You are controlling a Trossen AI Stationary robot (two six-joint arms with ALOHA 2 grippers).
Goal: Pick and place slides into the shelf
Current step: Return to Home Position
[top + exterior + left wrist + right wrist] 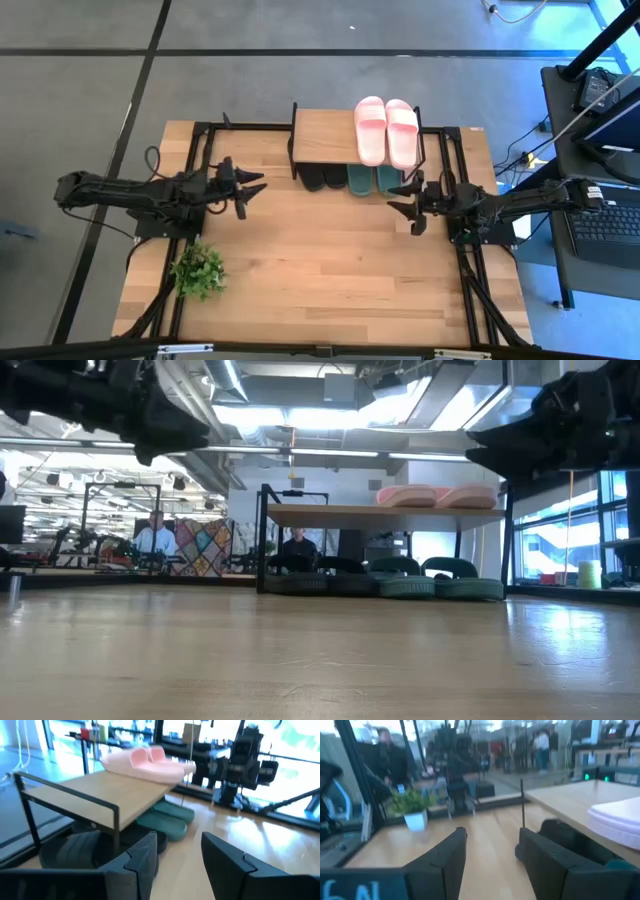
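The shelf (325,135) stands at the table's far edge, a light board on a thin black frame. The pale pink slides (387,130) lie side by side on its top board, toward its right end. Under the board, the black slides (322,180) and the dark green slides (372,179) rest on the tabletop, toes sticking out toward the near side. My left gripper (256,189) hovers open left of the shelf, above the table. My right gripper (400,197) hovers open just near-right of the green slides. Neither touches anything.
A small potted plant (198,270) stands near the table's left near corner. Black frame rails (200,140) run along the table's left and right sides. The wide wooden middle (330,250) lies bare between the arms. People sit in the room beyond the table (155,538).
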